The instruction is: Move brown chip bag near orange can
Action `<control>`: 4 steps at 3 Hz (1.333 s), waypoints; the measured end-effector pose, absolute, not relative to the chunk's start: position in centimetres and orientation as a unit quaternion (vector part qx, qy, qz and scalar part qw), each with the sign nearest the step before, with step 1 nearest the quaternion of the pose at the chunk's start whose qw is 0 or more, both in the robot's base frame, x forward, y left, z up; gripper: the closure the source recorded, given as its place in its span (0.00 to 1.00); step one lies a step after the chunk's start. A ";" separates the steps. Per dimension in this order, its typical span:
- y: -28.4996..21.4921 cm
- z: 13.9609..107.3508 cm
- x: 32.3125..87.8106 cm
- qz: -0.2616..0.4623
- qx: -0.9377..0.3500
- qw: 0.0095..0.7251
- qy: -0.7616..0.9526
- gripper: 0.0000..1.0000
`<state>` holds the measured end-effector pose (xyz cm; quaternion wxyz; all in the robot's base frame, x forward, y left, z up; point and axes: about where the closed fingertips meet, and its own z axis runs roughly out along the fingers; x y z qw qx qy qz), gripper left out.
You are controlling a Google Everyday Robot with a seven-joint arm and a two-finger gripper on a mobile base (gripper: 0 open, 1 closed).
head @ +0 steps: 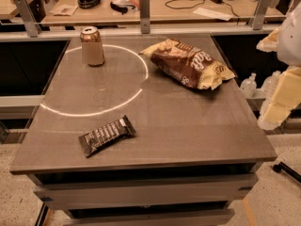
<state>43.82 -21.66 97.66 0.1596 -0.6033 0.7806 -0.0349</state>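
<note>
The pincer (281, 97) at three o'clock is open; the puffy brown foil chip bag (188, 62) lies at one o'clock, lettering illegible.

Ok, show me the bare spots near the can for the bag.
Bare: between can and bag; the middle, from can down to bar; front right corner. Crowded nowhere. Claw hangs beyond the table's right side.

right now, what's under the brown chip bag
Only the table top shows around the brown chip bag; it lies flat there, and the patch beneath it is covered. The orange can stands apart from it. The hand is off the table's right edge.
</note>
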 end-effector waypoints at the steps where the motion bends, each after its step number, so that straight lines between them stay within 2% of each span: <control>1: -21.5 97.7 43.9 -0.040 -0.603 0.165 0.779 0.00; 2: -20.8 97.3 44.6 -0.028 -0.598 0.183 0.780 0.00; 4: -19.9 96.0 46.8 -0.031 -0.570 0.262 0.778 0.00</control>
